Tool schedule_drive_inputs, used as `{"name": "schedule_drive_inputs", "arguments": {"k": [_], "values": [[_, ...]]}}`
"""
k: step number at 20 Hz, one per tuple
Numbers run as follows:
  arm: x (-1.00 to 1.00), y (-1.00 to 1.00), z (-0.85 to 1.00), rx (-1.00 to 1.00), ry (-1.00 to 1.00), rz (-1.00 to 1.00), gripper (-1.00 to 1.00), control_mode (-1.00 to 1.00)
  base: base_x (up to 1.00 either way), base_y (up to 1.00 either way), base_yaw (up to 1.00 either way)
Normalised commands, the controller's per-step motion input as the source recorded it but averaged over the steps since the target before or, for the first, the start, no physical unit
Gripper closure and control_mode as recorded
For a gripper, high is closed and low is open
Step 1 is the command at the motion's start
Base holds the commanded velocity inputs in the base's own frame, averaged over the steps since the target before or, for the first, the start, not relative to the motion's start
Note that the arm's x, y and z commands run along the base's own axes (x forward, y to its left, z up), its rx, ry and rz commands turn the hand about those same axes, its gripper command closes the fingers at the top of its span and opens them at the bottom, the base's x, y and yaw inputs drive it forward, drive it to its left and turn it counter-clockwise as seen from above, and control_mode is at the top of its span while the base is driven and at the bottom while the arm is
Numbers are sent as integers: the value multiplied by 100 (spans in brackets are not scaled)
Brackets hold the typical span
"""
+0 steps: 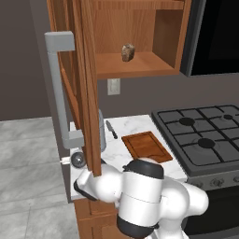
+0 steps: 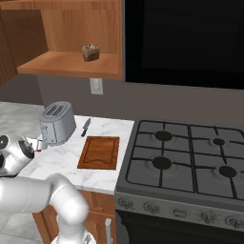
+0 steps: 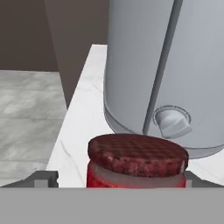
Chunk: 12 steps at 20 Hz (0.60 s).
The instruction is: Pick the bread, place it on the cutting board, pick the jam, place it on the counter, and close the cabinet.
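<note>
**A:** Jam (image 3: 136, 162), where does it sit?

**B:** You have it upright on the counter (image 3: 83, 127), just beside the toaster (image 3: 166, 65), at the counter's left end.

**A:** And the fingers?

**B:** Your gripper (image 3: 117, 180) has them spread wide, one on each side of the jar. One fingertip (image 3: 43, 177) stands clear of it. The other is just beside the lid, and I cannot tell whether it touches.

**A:** Bread?

**B:** You see it (image 1: 128, 52) on the shelf of the cabinet (image 1: 163, 32), whose door (image 1: 86, 84) stands open.

**A:** Board?

**B:** You find it (image 2: 100, 152) flat on the counter between toaster and stove (image 2: 190, 162), with a knife (image 2: 86, 126) near its far left corner.
</note>
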Motion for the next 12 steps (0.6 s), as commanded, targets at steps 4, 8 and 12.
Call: {"name": "schedule_drive_inputs", "arguments": {"k": [4, 8, 12], "values": [[-17, -6, 0, 0, 0, 0, -100, -100, 0, 0, 0], [-28, -9, 0, 0, -1, 0, -100, -100, 0, 0, 0], [-40, -14, 0, 0, -2, 0, -100, -100, 0, 0, 0]]}}
